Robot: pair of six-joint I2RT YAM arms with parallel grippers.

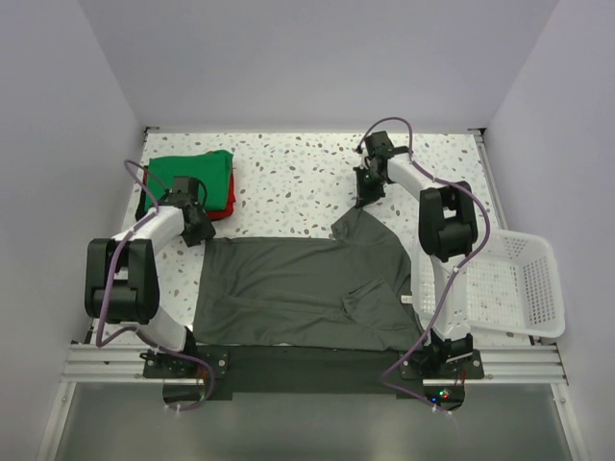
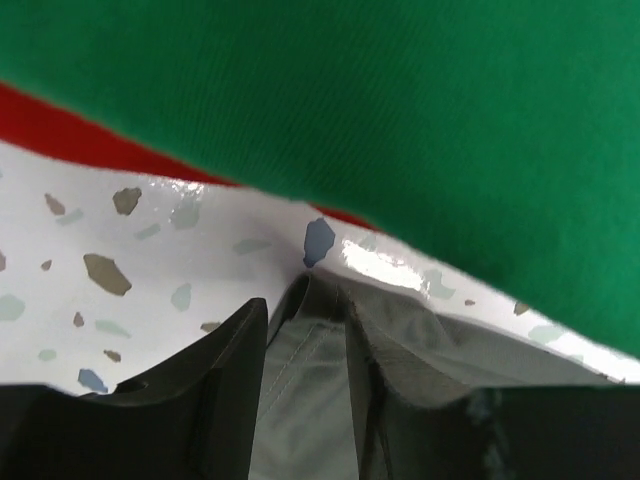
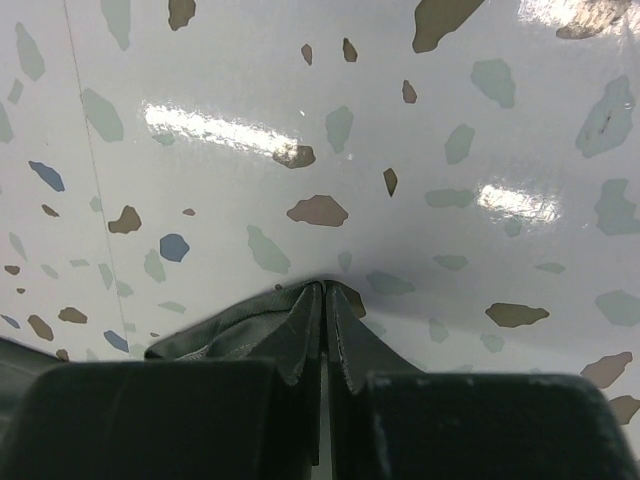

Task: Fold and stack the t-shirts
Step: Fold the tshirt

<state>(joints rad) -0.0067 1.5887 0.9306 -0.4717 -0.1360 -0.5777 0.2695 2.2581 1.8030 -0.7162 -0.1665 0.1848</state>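
A large charcoal-grey t-shirt [image 1: 307, 288] lies spread out across the middle of the table. At the back left a folded green t-shirt [image 1: 192, 173] rests on a folded red t-shirt [image 1: 223, 206]. My left gripper [image 1: 197, 227] is at the grey shirt's far left corner, just in front of that stack. In the left wrist view the left gripper [image 2: 306, 305] has its jaws partly apart, with a fold of grey cloth [image 2: 300, 400] between them. My right gripper [image 1: 368, 192] is shut on the grey shirt's far right corner [image 3: 230, 325], its fingertips [image 3: 300, 335] pressed together down on the table.
A white mesh basket [image 1: 524, 288] sits at the table's right edge beside the right arm. White walls close in the speckled table [image 1: 288, 178] at the left, back and right. The green and red stack [image 2: 400, 100] is directly ahead of the left fingers.
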